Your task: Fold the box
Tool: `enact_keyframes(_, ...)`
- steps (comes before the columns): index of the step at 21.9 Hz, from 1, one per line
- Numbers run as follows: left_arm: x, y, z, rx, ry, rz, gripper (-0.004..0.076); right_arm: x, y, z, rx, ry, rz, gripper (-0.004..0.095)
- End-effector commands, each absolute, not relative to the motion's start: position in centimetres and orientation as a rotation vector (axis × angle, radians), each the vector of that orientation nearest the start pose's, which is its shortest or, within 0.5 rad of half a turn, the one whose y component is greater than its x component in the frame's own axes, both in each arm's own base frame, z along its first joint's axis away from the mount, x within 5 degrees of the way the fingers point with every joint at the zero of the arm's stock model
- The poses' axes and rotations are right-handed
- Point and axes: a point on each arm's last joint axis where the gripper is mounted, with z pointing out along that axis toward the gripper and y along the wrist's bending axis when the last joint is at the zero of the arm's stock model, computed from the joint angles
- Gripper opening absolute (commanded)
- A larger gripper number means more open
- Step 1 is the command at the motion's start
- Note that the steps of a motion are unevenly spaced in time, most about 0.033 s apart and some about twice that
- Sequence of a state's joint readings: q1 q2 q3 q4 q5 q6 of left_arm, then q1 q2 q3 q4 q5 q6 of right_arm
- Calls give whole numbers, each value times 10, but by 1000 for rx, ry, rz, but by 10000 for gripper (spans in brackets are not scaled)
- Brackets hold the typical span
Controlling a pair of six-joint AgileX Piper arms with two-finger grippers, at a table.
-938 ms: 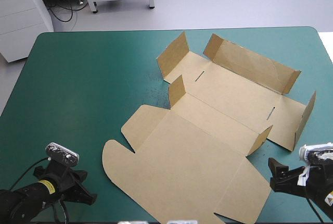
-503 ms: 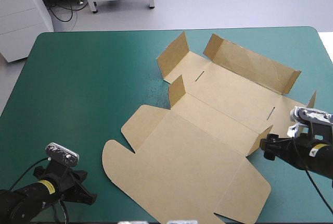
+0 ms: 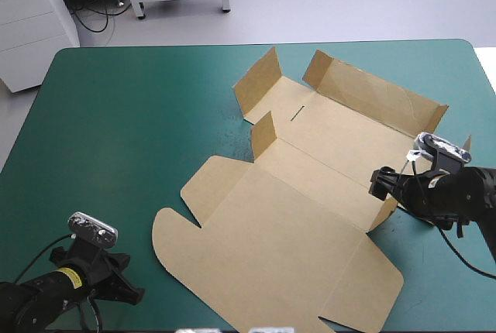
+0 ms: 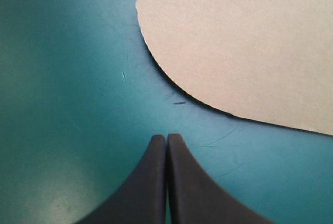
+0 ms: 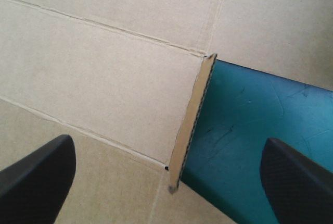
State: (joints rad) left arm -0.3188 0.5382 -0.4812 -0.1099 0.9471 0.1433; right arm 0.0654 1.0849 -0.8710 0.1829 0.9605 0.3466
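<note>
The brown box (image 3: 310,193) lies as a cut sheet in the middle of the table, its lid flat toward the front and several flaps raised. My right gripper (image 3: 380,182) hangs open over the short raised flap (image 3: 387,207) on the box's right side. In the right wrist view that flap's edge (image 5: 190,125) stands between my right gripper's (image 5: 167,143) wide-apart fingers (image 5: 36,174), untouched. My left gripper (image 3: 133,294) rests near the front left corner, shut and holding nothing. In the left wrist view, the left gripper (image 4: 166,139) points at the lid's rounded corner (image 4: 234,52), a short way ahead.
A long wall (image 3: 380,97) stands raised at the box's far side, with upright flaps at the far left (image 3: 256,81), the middle left (image 3: 263,133) and the right end (image 3: 457,166). Teal-green cover (image 3: 116,132) stretches left of the box.
My right arm has come in from the table's front right corner toward the box, and its open gripper now sits over the short raised flap. The left arm and the box have not moved.
</note>
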Motion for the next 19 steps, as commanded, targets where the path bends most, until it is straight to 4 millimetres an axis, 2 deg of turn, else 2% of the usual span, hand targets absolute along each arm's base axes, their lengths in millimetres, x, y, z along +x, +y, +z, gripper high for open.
enact_keyframes(1,80,-36,269,507,2375,-237,-32,209,28,305,475,2604,385,883)
enact_keyframes(5,80,-36,269,507,2375,-237,-32,227,29,284,504,2686,362,883)
enact_keyframes(8,80,-36,269,508,2377,-237,-32,233,30,274,511,2735,350,882)
enact_keyframes(10,80,-36,269,508,2379,-236,-32,237,30,268,521,2750,351,818)
enact_keyframes(12,80,-36,269,508,2379,-236,-32,238,31,268,527,2742,364,608)
enact_keyframes(13,80,-36,269,508,2379,-236,-32,239,31,268,527,2739,364,437)
enact_keyframes(15,80,-36,269,508,2379,-236,-32,239,31,268,527,2738,364,231)
enact_keyframes(18,80,-36,269,508,2379,-236,-32,238,32,268,483,2755,367,-6)
enact_keyframes(19,80,-36,269,508,2379,-236,-32,237,32,268,469,2760,364,-17)
